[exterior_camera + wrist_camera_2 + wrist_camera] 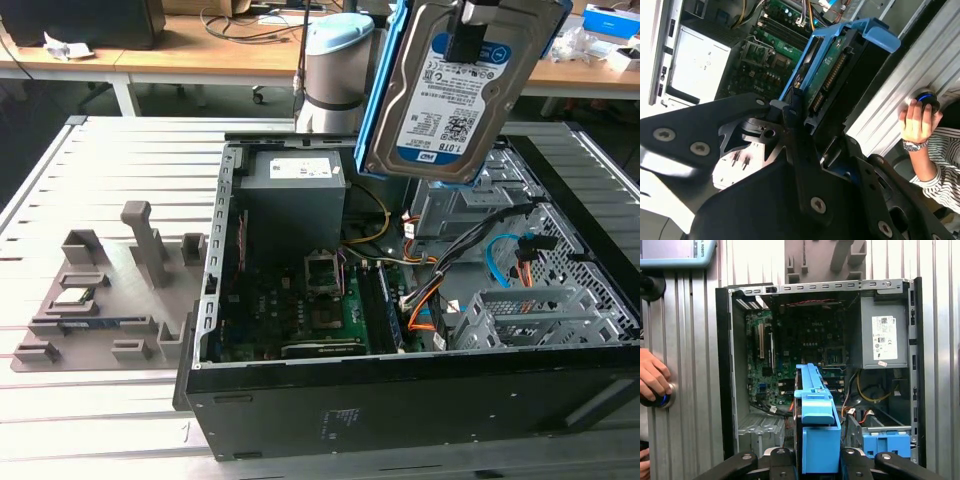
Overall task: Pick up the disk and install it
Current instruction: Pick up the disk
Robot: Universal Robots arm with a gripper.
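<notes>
An open black tower computer case (pixel 400 410) lies on its side on a slatted aluminium table (pixel 110 180). Its green motherboard (pixel 300 310) and grey boxy power supply (pixel 295 195) are exposed.

The robot's black gripper (pixel 816 461) is clamped on the disk (pixel 450 95), a flat silver-grey metal hard drive with a white and blue label and bright blue plastic side rails. Its fingers (pixel 799 150) press the two broad faces.

The disk hangs in the air, well above the case, touching nothing below. Its long axis runs straight out from the gripper and steeply down toward the case interior, slightly tilted in the exterior view. A perforated grey metal drive cage (pixel 530 315) sits below it, toward the exterior view's right.

A person's hand (pixel 652 382) rests on a round button (pixel 662 401) at the table edge.
</notes>
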